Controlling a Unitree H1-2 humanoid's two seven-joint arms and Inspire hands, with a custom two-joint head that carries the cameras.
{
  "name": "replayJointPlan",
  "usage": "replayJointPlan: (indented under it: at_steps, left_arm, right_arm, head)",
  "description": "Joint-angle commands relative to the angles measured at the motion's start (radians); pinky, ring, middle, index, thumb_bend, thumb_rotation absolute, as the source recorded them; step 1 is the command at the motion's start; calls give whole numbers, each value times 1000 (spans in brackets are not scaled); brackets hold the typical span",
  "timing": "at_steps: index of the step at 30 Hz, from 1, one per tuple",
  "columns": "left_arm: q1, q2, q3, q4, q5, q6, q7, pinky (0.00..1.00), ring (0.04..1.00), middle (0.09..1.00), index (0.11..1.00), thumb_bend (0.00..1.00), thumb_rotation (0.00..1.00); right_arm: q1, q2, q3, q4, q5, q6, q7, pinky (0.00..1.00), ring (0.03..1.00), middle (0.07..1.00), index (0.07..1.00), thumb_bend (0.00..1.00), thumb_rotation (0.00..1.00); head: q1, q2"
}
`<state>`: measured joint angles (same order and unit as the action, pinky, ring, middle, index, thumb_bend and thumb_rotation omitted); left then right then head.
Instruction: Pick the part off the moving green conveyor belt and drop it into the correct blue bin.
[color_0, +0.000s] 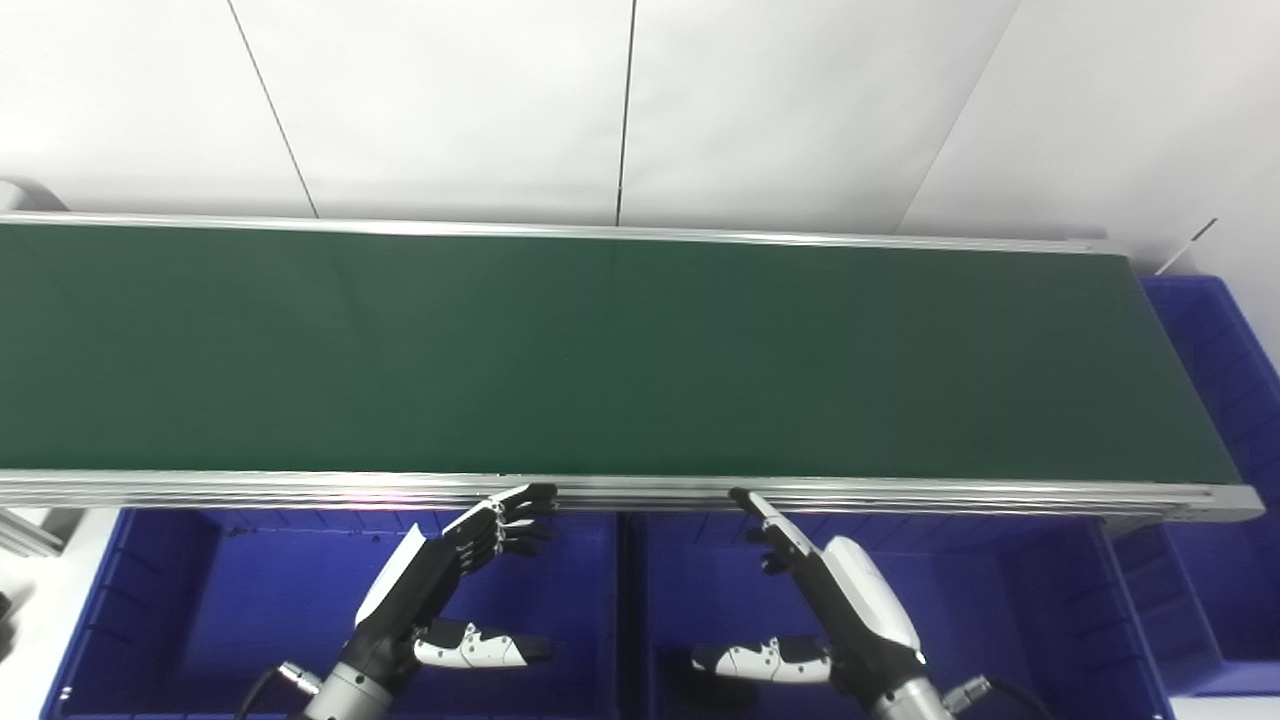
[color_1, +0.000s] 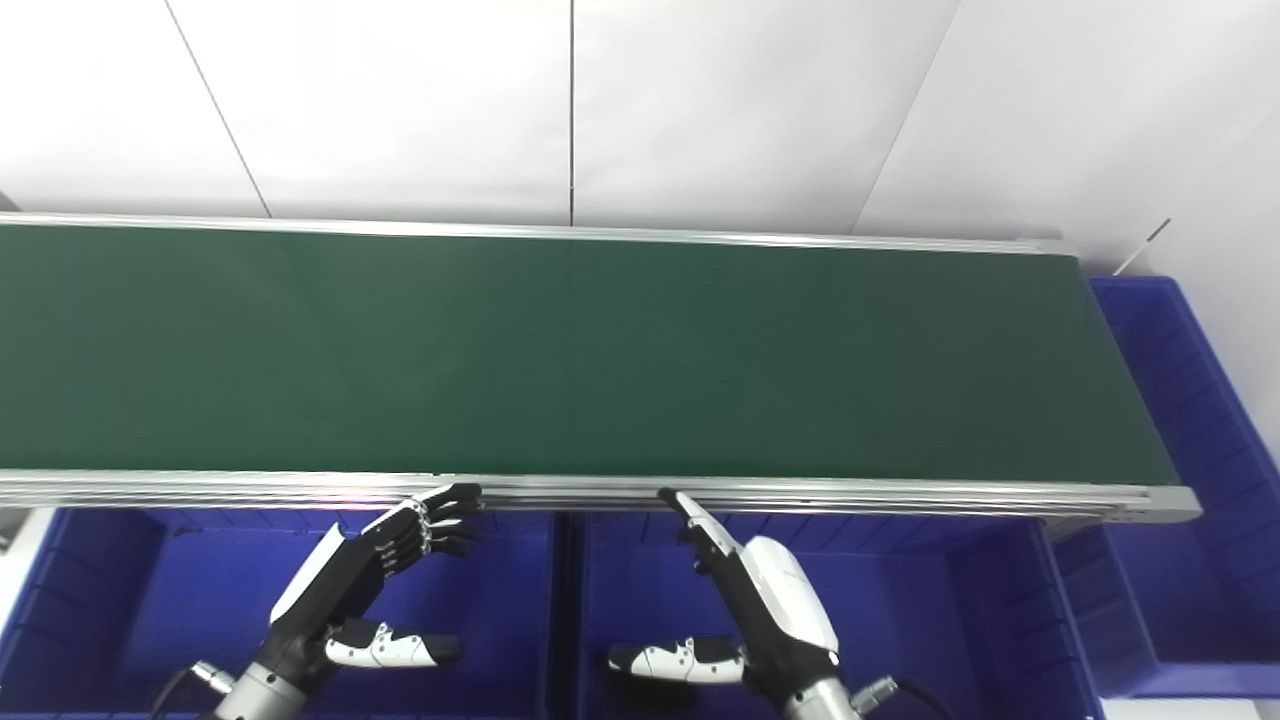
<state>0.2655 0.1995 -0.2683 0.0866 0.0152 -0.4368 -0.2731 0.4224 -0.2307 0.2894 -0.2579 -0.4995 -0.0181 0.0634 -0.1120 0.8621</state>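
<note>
The green conveyor belt (color_0: 600, 350) runs across the whole view and carries no part in sight. My left hand (color_0: 440, 580) is open and empty, hanging over the left blue bin (color_0: 150, 600) just below the belt's near rail. My right hand (color_0: 830, 600) is open and empty over the middle blue bin (color_0: 1000, 600), its fingertips near the rail. Both thumbs are spread sideways toward each other.
A third blue bin (color_0: 1220, 400) stands past the belt's right end. The belt's aluminium near rail (color_0: 640, 492) runs between my hands and the belt. A white wall stands behind. A metal frame piece (color_0: 25, 530) shows at the far left.
</note>
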Motion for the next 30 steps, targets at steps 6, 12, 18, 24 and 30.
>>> replayJointPlan:
  at_steps: [6,12,18,24,30]
  left_arm:
    - [4,4,10,-24,-13,-30,-9,705,757,826,843,834,354]
    - [6,-9,13,-12,-23,-33,-10,710,760,840,853,829,344]
    - [7,-19,11,-3,0,-32,3,713,761,859,875,822,346]
    - [5,-24,7,8,2,-33,3,721,778,860,877,828,350]
    - [-3,-29,8,28,2,-33,2,729,789,858,876,833,346]
  right_arm:
    - [21,22,-5,17,53,-163,-62,732,866,950,989,814,526]
    - [26,31,-19,61,80,-234,-91,732,864,941,981,824,537]
    - [24,39,-32,97,90,-254,-104,724,850,926,979,811,542]
    - [23,41,-43,116,111,-266,-101,722,846,909,971,805,555]
    - [13,43,-49,149,144,-299,-95,733,850,907,965,786,523]
  head:
    - [14,-15]
    - [30,-31]
    - [43,-55]
    - [49,-65]
    - [51,-74]
